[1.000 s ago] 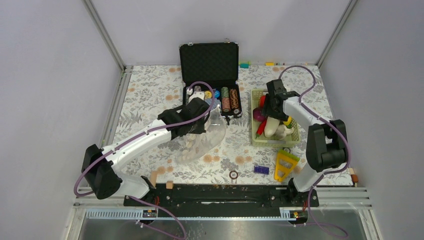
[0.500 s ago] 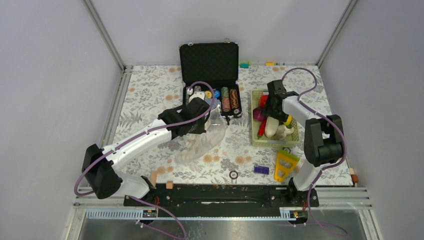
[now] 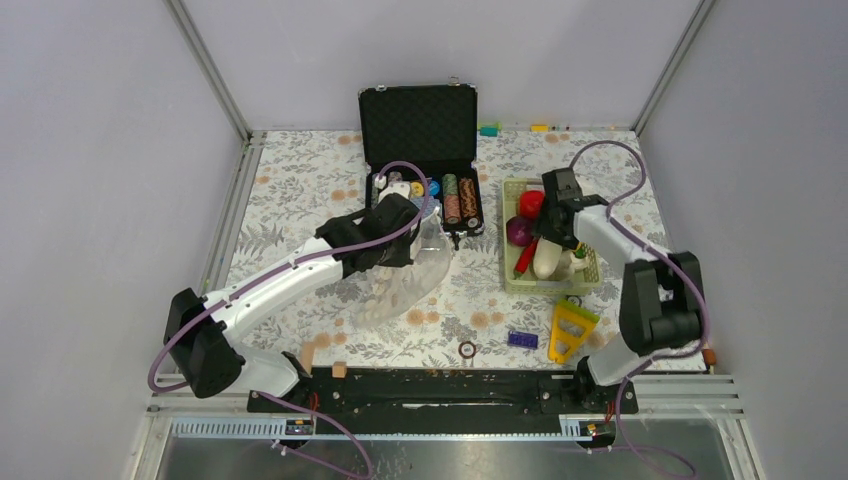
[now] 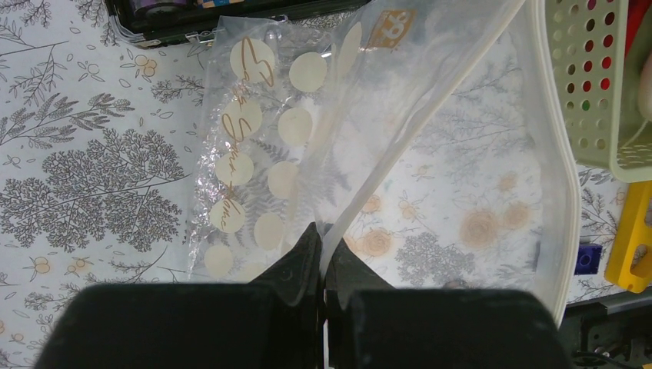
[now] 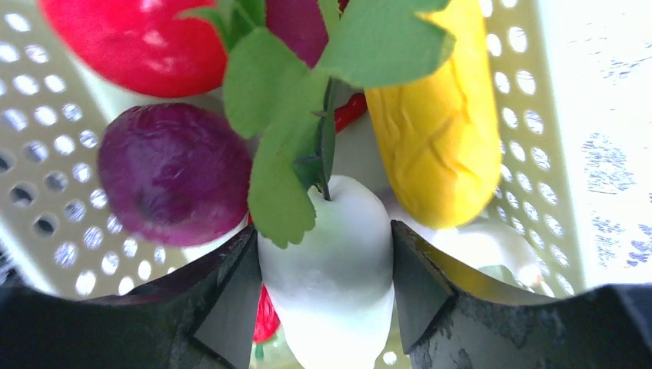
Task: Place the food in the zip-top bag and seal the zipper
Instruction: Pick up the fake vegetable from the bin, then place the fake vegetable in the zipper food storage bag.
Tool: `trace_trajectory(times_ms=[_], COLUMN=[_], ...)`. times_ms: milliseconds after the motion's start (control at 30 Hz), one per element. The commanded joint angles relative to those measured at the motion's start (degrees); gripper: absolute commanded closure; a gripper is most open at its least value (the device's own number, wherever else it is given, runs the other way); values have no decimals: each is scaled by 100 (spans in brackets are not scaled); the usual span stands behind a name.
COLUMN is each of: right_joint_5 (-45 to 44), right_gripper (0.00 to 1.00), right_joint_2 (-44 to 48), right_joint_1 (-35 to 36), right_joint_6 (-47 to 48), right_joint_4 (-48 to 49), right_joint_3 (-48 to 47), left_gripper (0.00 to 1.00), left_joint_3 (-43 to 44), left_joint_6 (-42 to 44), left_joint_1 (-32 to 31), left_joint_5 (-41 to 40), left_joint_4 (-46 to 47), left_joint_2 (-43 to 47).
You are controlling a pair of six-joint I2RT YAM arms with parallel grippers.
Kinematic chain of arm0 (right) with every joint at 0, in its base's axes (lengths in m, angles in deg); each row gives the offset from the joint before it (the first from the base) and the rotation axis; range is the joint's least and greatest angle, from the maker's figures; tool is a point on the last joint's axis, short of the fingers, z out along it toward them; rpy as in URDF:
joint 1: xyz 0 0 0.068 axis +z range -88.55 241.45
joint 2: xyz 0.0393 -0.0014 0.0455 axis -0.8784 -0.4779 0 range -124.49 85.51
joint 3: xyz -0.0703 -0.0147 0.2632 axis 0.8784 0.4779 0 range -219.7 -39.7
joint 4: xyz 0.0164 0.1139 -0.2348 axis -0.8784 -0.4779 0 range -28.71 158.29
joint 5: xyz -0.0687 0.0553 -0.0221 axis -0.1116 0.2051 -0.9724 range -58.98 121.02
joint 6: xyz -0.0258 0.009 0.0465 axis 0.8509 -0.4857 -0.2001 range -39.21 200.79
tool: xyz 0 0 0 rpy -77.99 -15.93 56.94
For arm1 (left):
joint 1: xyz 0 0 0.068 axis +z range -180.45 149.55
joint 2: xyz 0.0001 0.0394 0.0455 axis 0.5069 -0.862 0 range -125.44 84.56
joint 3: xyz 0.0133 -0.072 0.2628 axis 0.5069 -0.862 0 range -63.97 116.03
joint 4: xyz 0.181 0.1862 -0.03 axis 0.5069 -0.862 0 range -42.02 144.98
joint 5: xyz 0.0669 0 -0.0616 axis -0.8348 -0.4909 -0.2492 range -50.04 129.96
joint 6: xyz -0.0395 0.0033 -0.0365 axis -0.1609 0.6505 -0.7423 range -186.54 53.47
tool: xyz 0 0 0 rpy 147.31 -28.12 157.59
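The zip-top bag (image 3: 410, 275) (image 4: 307, 138) lies clear and dotted on the table, its mouth held up. My left gripper (image 3: 424, 236) (image 4: 323, 231) is shut on the bag's mouth edge, where the white zipper (image 4: 415, 138) strip runs. The food sits in a pale green basket (image 3: 510, 283) (image 5: 530, 154): a red round piece (image 3: 531, 203) (image 5: 131, 42), a purple one (image 3: 518, 231) (image 5: 173, 173), a yellow corn (image 5: 434, 131), a red chili (image 3: 524, 257) and green leaves (image 5: 284, 100). My right gripper (image 3: 555, 236) (image 5: 323, 227) is down in the basket, both pads against the white radish (image 5: 330, 292).
An open black case (image 3: 420, 125) with poker chips (image 3: 455, 200) stands just behind the bag. A yellow plastic piece (image 3: 572, 330), a blue block (image 3: 522, 340) and a small ring (image 3: 467, 349) lie near the front edge. Frame posts and walls enclose the table.
My right gripper has shifted a little right, uncovering the red round piece, and its jaws have narrowed onto the white radish. The left arm and bag have not moved.
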Motion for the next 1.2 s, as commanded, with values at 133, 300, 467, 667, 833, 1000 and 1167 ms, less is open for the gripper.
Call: trace_trajectory(times_ms=[133, 300, 467, 667, 833, 1000, 1167], right_joint_5=[1068, 1713, 2570, 2764, 2667, 2670, 2528], right_gripper=[76, 78, 77, 76, 76, 76, 71], right_joint_2=[2445, 3624, 3912, 3576, 3097, 2571, 2620], right_joint_1=[44, 851, 1884, 2887, 3409, 3554, 3579], right_joint_6=[1059, 1400, 1533, 1762, 1708, 1434, 1261], right_joint_4=[1137, 2161, 3410, 4990, 6240, 6869, 7048], right_joint_3=[878, 1308, 1228, 1209, 1329, 1462, 2095], left_gripper=[100, 100, 100, 100, 100, 100, 100], left_joint_3=[408, 432, 378, 213, 181, 114, -159], left_joint_6=[-96, -136, -54, -120, -266, -358, -479], left_joint_1=[26, 28, 23, 28, 29, 24, 29], left_joint_5=[199, 391, 718, 876, 930, 967, 794], left_joint_4=[164, 172, 239, 340, 352, 385, 490], left_joint_2=[96, 120, 134, 259, 371, 515, 848])
